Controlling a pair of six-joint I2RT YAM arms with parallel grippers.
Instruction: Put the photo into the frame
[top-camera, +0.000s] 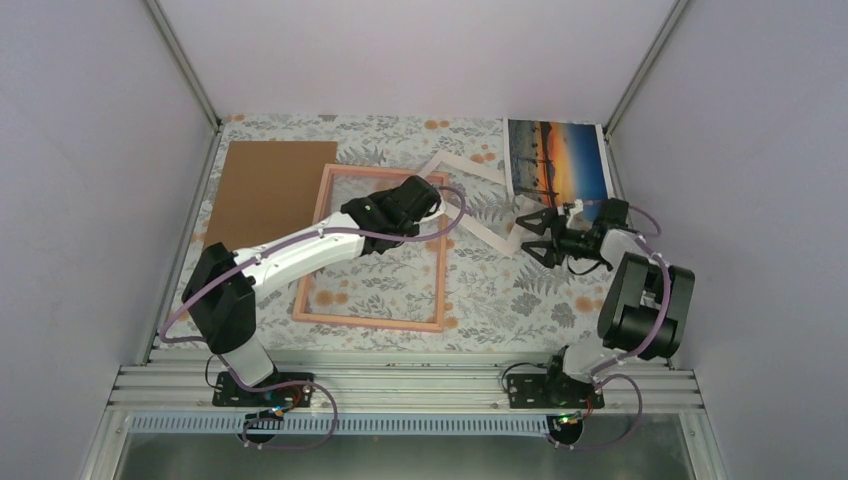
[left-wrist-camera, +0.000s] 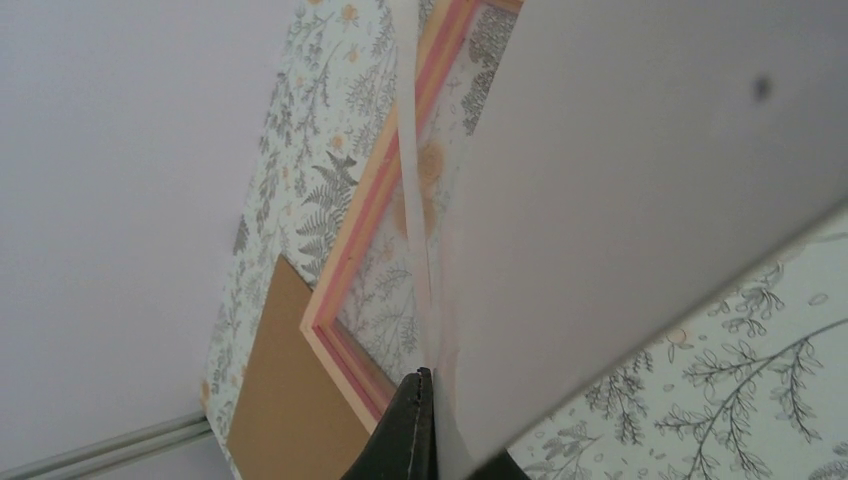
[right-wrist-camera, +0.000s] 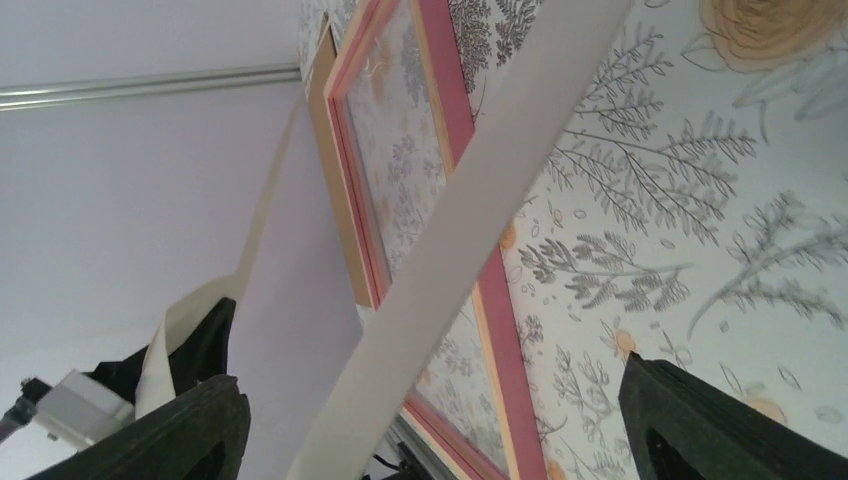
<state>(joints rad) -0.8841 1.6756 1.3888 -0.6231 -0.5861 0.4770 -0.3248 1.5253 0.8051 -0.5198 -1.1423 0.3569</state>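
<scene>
Surface: floral cloth (top-camera: 520, 290); frame (top-camera: 370, 320) centre-left, photo (top-camera: 558, 160) far right.
Left gripper (left-wrist-camera: 424, 410): pinching white mat board (top-camera: 470, 166).
Right gripper (top-camera: 530, 232): spread wide.

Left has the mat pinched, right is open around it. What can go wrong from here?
1. The left gripper pinches only an edge of the white mat, which could slip or bend.
2. The mat overlaps a corner of the pink frame; dragging it may shift the frame.
3. The right gripper stands open astride a mat strip; closing askew could crease it.

one photo (top-camera: 557, 160), one frame (top-camera: 372, 322), one mat (top-camera: 470, 166), one cardboard sheet (top-camera: 265, 190)
</scene>
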